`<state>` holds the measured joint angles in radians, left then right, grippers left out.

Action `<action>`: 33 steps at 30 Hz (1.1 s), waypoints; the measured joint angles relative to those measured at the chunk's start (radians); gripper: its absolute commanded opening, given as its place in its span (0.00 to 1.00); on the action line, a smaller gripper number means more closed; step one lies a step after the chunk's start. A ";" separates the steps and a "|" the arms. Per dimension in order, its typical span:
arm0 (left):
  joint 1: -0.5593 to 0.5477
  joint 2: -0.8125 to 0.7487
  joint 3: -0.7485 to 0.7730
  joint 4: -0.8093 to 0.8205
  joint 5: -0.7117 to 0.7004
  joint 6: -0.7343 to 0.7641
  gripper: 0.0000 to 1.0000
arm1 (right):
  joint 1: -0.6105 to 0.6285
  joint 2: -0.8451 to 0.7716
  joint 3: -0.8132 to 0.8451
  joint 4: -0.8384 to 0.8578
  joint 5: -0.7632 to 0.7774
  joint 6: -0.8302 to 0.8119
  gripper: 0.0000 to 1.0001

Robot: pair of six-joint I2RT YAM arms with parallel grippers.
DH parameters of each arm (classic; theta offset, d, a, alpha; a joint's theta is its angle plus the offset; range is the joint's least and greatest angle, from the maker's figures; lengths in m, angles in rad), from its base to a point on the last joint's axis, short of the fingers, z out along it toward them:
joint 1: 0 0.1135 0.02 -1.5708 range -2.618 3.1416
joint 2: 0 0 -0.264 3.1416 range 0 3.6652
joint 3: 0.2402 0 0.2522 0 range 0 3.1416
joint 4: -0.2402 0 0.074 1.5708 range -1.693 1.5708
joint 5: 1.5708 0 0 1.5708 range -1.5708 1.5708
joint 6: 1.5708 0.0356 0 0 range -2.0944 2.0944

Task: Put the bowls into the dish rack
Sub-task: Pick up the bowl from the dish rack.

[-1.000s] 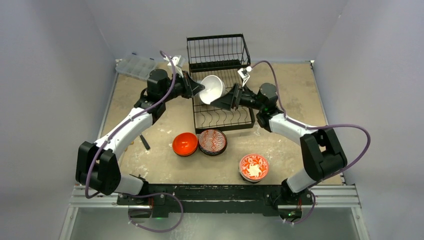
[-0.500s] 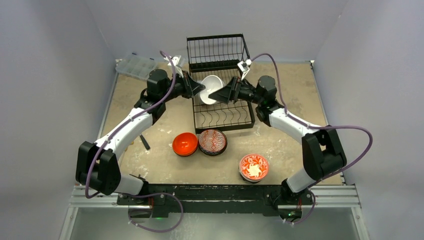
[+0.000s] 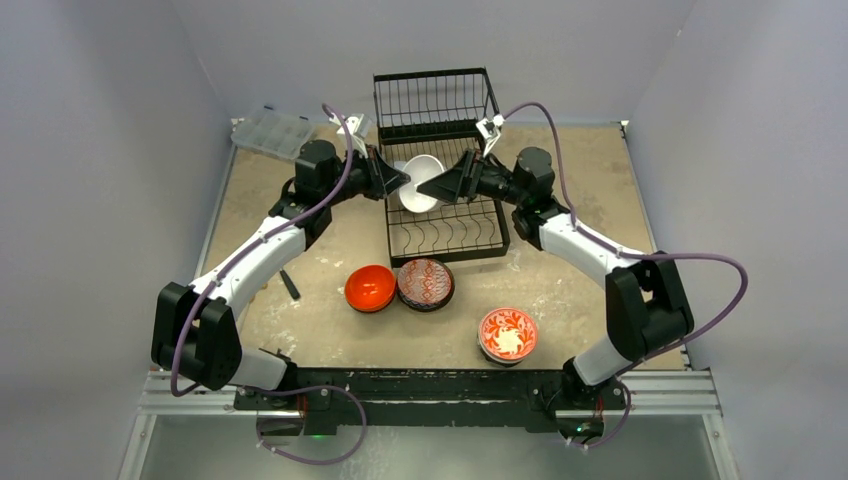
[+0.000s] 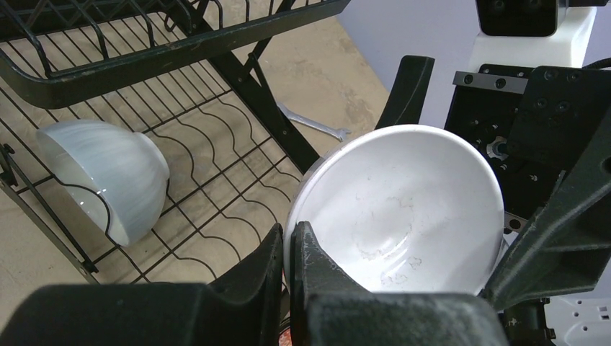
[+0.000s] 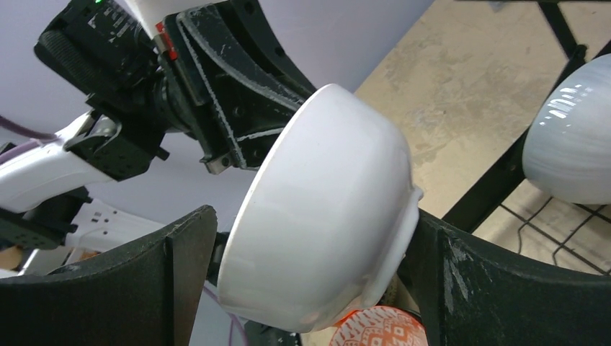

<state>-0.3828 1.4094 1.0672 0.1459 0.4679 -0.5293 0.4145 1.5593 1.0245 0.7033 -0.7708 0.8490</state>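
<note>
**White bowl over rack base, both grippers on station**

The glossy white ceramic bowl point(image 4: 403, 209) hangs tilted on edge above the slotted lower base of the black wire dish rack point(image 3: 450, 235), not yet seated between the wires. My left gripper point(image 4: 288, 249) is clamped tight on its rim, one finger inside and one outside. My right gripper point(image 5: 315, 215) is spread to full width with a jaw on either side of the bowl's body. I cannot tell whether either jaw touches it.

Handling estimate: rigid, glazed, so slick; brittle against metal wire; moderate weight hanging off one rim pinch, prone to swivel. The rim is the sound hold. The round wall would slip.

A pale grey-white bowl point(image 4: 101, 176) lies on its side in the rack. On the table near me wait a plain orange bowl point(image 3: 370, 287), a red patterned bowl point(image 3: 426, 283) and a red floral bowl point(image 3: 508, 333).
</note>
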 measured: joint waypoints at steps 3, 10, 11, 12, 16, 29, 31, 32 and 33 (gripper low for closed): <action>0.000 0.000 0.000 -0.006 -0.001 0.003 0.00 | 0.001 0.008 -0.020 0.049 -0.032 0.036 0.99; 0.000 0.000 0.000 -0.010 -0.008 0.020 0.00 | 0.003 0.020 -0.059 0.084 -0.060 0.079 0.95; 0.000 0.000 0.000 -0.010 -0.008 0.022 0.00 | 0.003 0.021 -0.059 0.084 -0.061 0.080 0.94; 0.000 0.000 0.000 -0.010 -0.008 0.023 0.00 | 0.004 0.022 -0.059 0.085 -0.061 0.082 0.93; 0.000 0.000 0.000 -0.010 -0.008 0.025 0.00 | 0.003 0.023 -0.059 0.085 -0.061 0.085 0.94; 0.000 0.000 -0.002 -0.011 -0.008 0.025 0.00 | 0.006 0.022 -0.016 -0.025 -0.022 -0.002 0.90; 0.000 0.000 -0.002 -0.011 -0.008 0.025 0.00 | 0.011 0.022 -0.013 -0.026 -0.018 -0.005 0.82; 0.000 0.000 -0.002 -0.011 -0.008 0.025 0.00 | 0.013 0.022 -0.012 -0.027 -0.015 -0.006 0.78; 0.000 0.000 -0.002 -0.011 -0.008 0.025 0.00 | 0.015 0.022 -0.011 -0.027 -0.013 -0.008 0.71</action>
<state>-0.3828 1.4094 1.0649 0.1352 0.4603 -0.5041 0.4297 1.5810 1.0134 0.6758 -0.7841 0.8413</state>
